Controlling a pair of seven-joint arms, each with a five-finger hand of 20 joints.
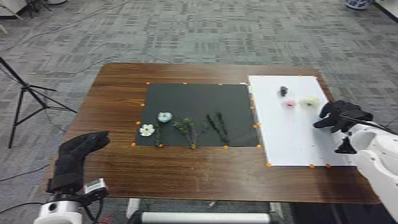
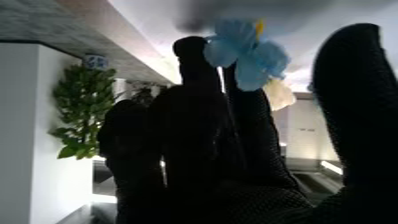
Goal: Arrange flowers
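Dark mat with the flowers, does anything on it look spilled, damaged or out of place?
Nothing stands out: the white flower, blue flower, leafy sprig and dark twigs lie spread out on the dark mat, with no visible spill or damage.

Soft, fairly even light falls over the bench (image 1: 178, 170), and the white board (image 1: 298, 140) on its right side looks brightest. In the wrist view the right hand (image 1: 341, 114) is backlit almost to black, pale glare showing behind it.
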